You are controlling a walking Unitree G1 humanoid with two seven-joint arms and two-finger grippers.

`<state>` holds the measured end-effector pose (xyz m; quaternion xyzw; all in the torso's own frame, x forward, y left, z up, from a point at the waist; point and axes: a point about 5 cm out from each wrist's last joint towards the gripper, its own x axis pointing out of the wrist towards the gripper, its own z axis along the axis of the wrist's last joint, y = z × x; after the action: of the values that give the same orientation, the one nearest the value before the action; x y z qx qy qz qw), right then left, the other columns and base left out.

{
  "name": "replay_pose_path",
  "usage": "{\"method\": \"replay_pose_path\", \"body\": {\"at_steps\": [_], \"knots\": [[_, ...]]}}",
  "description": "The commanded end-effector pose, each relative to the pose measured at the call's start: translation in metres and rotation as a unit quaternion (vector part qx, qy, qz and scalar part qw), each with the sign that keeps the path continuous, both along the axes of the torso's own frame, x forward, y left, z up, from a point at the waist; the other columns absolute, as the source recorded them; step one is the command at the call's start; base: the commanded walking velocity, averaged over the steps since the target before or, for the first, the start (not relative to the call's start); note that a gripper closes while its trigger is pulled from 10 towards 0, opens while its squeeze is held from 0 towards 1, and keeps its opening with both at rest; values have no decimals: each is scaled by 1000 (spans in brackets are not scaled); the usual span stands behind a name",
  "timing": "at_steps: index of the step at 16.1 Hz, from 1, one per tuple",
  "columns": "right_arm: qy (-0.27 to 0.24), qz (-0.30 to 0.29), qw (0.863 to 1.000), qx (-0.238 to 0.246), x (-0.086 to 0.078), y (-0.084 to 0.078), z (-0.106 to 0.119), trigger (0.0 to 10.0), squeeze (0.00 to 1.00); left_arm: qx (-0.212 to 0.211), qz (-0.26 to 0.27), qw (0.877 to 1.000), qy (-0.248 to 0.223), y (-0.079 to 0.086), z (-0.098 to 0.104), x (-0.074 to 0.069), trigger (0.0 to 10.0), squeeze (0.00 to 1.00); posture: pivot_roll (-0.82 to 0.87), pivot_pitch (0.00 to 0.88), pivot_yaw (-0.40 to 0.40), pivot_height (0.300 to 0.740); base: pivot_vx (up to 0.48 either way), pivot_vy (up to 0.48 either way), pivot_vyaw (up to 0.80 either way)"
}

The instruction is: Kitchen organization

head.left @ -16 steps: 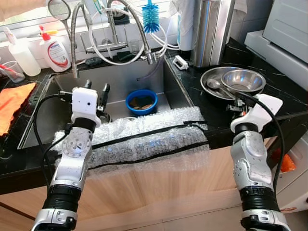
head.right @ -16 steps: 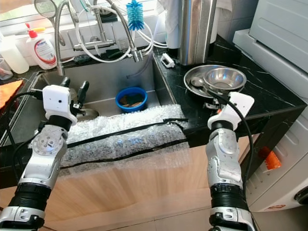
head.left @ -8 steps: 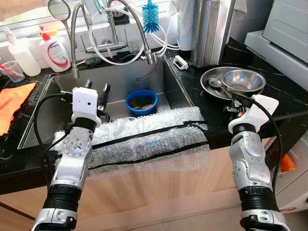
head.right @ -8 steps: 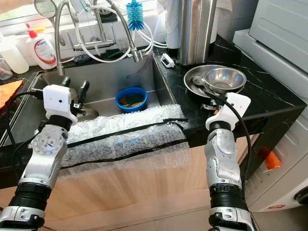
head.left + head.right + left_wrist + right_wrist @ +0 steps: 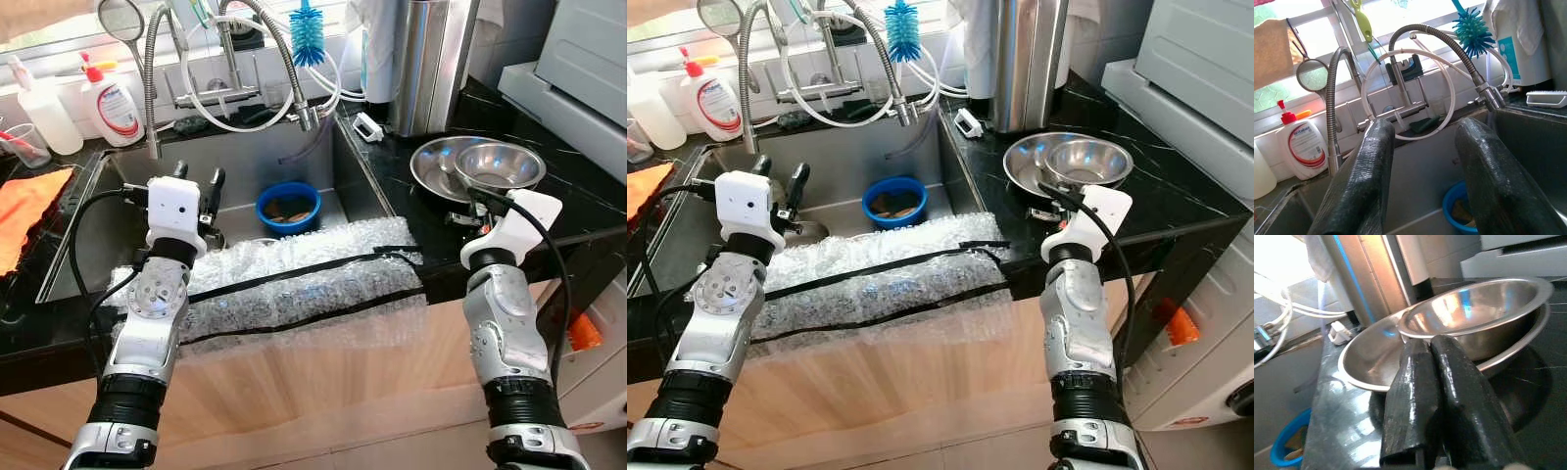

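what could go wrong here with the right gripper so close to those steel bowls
The right gripper, fingers together, sits at the rim of the large steel bowl, which holds the smaller steel bowl tilted inside it. A push may slide the stack on the black counter or tip the small bowl out. The gripper's cable also runs close by and might snag a rim.

You've got nested bowls on the counter right of the sink; tub in the sink, bubble wrap over its front edge.
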<state>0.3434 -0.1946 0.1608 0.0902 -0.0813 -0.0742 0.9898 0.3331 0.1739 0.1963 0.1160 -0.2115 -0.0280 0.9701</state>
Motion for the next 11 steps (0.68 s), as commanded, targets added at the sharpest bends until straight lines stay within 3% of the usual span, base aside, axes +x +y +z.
{"method": "replay_pose_path", "body": {"at_steps": [1,6,7,8,9,11], "knots": [[-5,25,1000,7,2,10,2,0,0,9,6,1000,-6,1,3,2,10000,0,-160,0,90,740,0,0,0],[-53,75,996,11,0,25,15,0,0,15,7,1000,-10,1,4,2,10000,0,-158,0,90,740,0,0,0],[-63,73,995,8,0,25,19,4471,0,14,8,1000,-11,1,5,2,10000,0,-158,0,90,740,0,0,0],[-64,70,996,4,0,25,20,4471,0,14,8,1000,-11,1,5,2,10000,0,-158,0,90,740,0,0,0],[-81,55,995,-5,-1,22,28,10000,0,3,10,1000,-13,2,7,2,10000,0,-158,0,90,740,0,0,0],[-110,46,993,-7,-1,19,42,10000,0,-23,10,1000,-19,4,14,4,10000,0,-160,0,90,740,0,0,0]]}}
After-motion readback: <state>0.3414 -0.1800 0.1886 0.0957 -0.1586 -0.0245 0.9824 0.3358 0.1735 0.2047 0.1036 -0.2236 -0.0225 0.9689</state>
